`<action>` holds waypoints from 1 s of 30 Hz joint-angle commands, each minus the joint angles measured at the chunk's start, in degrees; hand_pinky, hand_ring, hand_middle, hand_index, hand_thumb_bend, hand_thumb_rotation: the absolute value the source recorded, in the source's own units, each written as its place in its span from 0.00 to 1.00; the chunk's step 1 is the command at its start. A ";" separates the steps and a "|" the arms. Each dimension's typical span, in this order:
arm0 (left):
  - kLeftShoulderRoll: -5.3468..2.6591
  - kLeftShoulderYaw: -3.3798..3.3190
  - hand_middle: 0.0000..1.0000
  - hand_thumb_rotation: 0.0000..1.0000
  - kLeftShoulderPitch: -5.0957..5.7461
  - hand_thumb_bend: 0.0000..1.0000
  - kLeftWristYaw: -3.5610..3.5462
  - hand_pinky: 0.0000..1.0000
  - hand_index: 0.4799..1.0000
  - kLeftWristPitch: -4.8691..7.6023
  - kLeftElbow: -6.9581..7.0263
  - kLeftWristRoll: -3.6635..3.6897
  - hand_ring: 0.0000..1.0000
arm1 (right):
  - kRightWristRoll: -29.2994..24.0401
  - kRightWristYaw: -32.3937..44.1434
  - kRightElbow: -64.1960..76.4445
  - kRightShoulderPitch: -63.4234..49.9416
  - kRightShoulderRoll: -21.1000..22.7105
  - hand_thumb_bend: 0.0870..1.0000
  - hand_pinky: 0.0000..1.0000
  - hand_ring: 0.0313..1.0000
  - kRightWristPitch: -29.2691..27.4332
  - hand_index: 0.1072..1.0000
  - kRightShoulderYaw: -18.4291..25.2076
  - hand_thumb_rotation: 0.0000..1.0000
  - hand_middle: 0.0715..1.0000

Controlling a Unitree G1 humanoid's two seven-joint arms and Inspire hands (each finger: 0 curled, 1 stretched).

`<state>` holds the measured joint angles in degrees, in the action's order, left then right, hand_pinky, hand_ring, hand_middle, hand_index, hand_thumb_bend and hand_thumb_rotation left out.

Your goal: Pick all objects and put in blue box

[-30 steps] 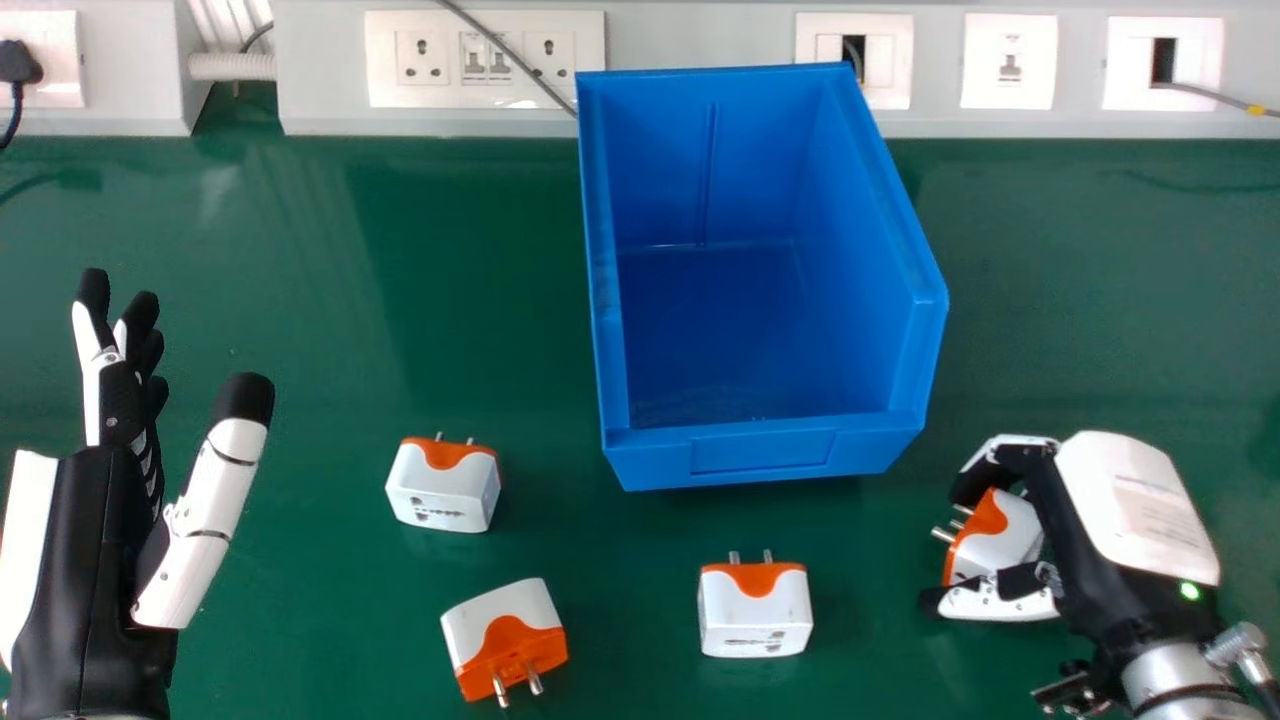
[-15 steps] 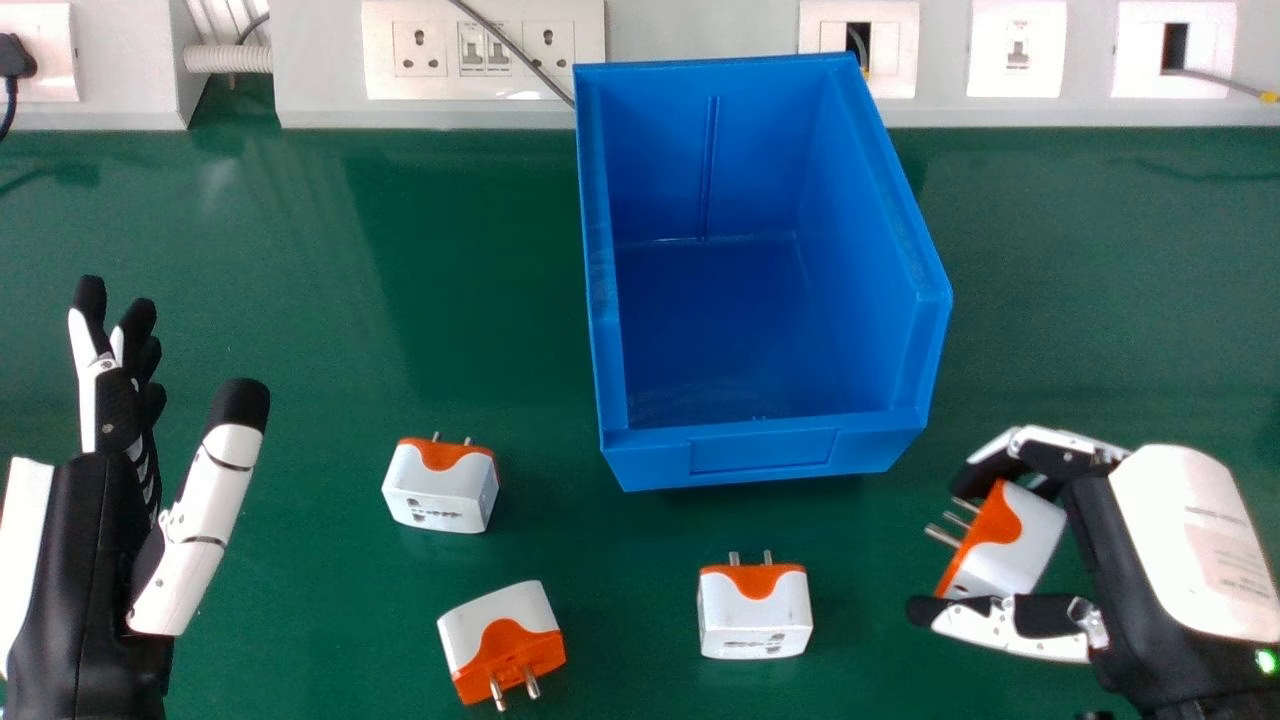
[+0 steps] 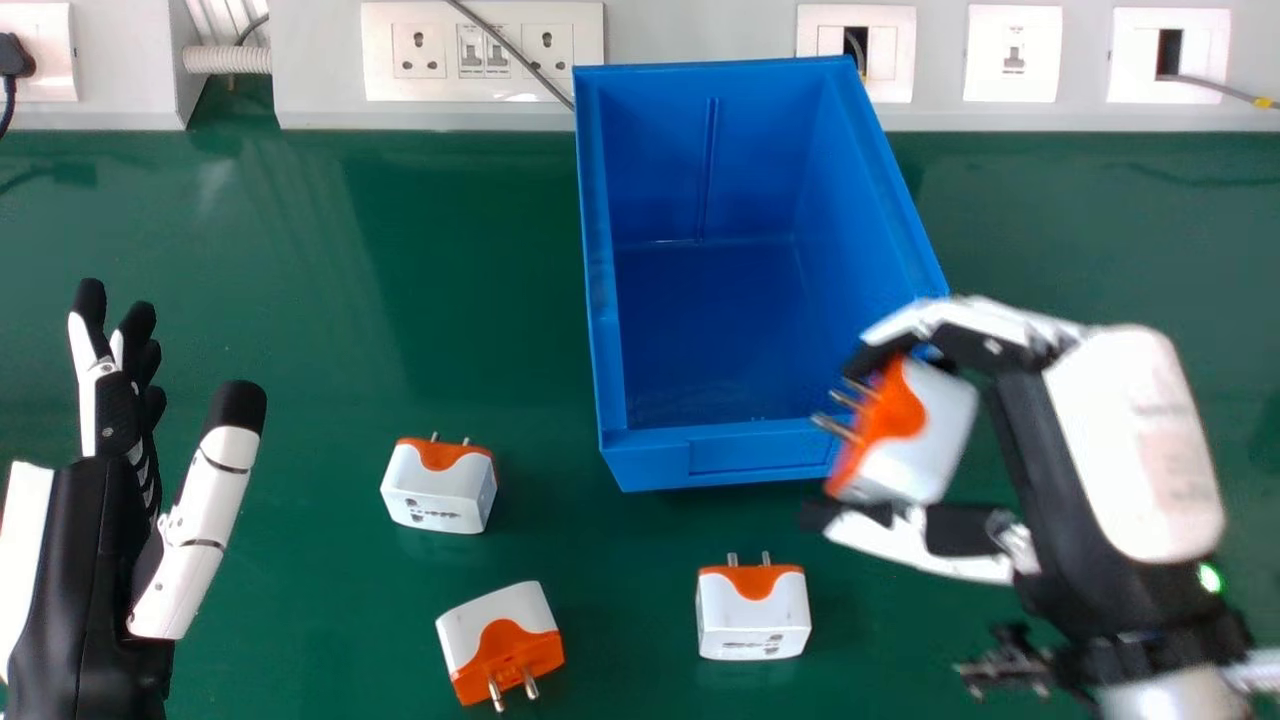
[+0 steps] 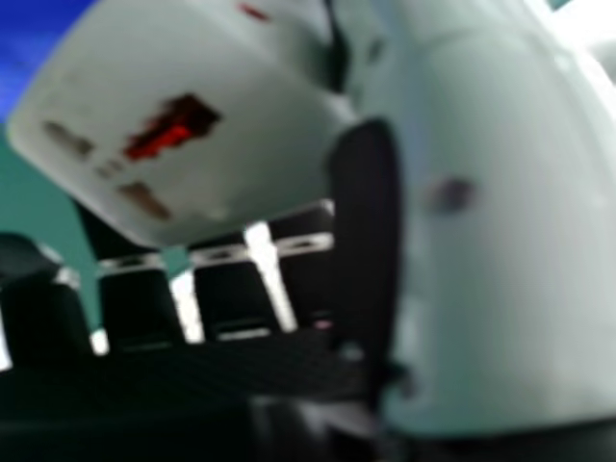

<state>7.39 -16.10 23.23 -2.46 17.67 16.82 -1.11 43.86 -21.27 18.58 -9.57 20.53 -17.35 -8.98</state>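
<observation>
Right robot hand [image 3: 1130,440] pinching white-and-orange plastic adapter [image 3: 935,430] (metal pins outward) by blue box's [image 3: 645,460] near right corner. Blocky adapter [image 3: 753,620] on glossy green tabletop [image 3: 300,300] in front of box; rounded-edge one [image 3: 440,490] and tilted one [image 3: 500,640] front-left of box. Left robot hand [image 3: 85,560] spread, well left of box.

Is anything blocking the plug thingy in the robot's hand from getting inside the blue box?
Only the near wall of the blue box, at its right corner; the adapter in the right hand probably has to pass over that. Nothing else visible stands between them.
</observation>
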 commanded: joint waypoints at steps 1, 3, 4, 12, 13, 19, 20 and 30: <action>0.07 0.06 1.00 0.80 -0.07 0.62 -0.08 1.00 1.00 0.42 0.99 0.68 1.00 | 1.18 0.24 0.22 4.32 -1.18 0.44 0.06 0.06 -1.36 0.41 -1.05 0.15 0.07; -0.02 0.20 1.00 0.79 -0.23 0.64 -0.17 1.00 1.00 0.20 1.00 0.92 1.00 | 1.90 0.61 -1.40 7.72 -2.50 0.44 0.06 0.06 -0.98 0.41 -2.09 0.14 0.07; -0.07 0.28 1.00 0.79 -0.31 0.64 -0.24 1.00 1.00 0.23 0.96 1.10 1.00 | 2.19 0.88 -2.43 9.67 -3.06 0.44 0.06 0.06 -0.86 0.41 -2.60 0.14 0.07; 0.05 0.59 1.00 0.78 -0.73 0.65 -0.69 1.00 1.00 0.69 0.43 1.85 1.00 | 3.85 5.52 -12.62 24.74 -7.89 0.44 0.06 0.07 5.48 0.41 -5.36 0.15 0.09; 0.05 0.62 1.00 0.78 -0.73 0.66 -0.74 1.00 1.00 0.63 0.48 1.91 1.00 | 3.49 6.20 -14.10 26.38 -8.35 0.44 0.08 0.09 6.25 0.41 -5.49 0.15 0.12; 0.14 0.55 1.00 0.79 -0.94 0.63 -0.82 1.00 1.00 1.03 0.17 1.89 1.00 | 4.47 2.92 -33.51 41.96 -10.09 0.44 0.12 0.15 8.84 0.41 -6.98 0.15 0.18; 0.16 0.55 1.00 0.79 -0.98 0.63 -0.91 1.00 1.00 0.94 0.15 2.04 1.00 | 4.51 1.93 -36.17 43.66 -10.22 0.44 0.12 0.15 8.87 0.41 -7.36 0.15 0.18; 0.04 0.60 1.00 0.79 -0.82 0.64 -0.71 1.00 1.00 0.10 0.77 1.76 1.00 | 5.61 -2.33 -62.96 61.28 -12.52 0.44 0.13 0.16 14.13 0.41 -12.42 0.15 0.20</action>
<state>7.31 -15.07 22.27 -3.39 17.50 16.39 0.16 49.96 -23.16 -43.98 47.98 8.60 -4.02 -21.09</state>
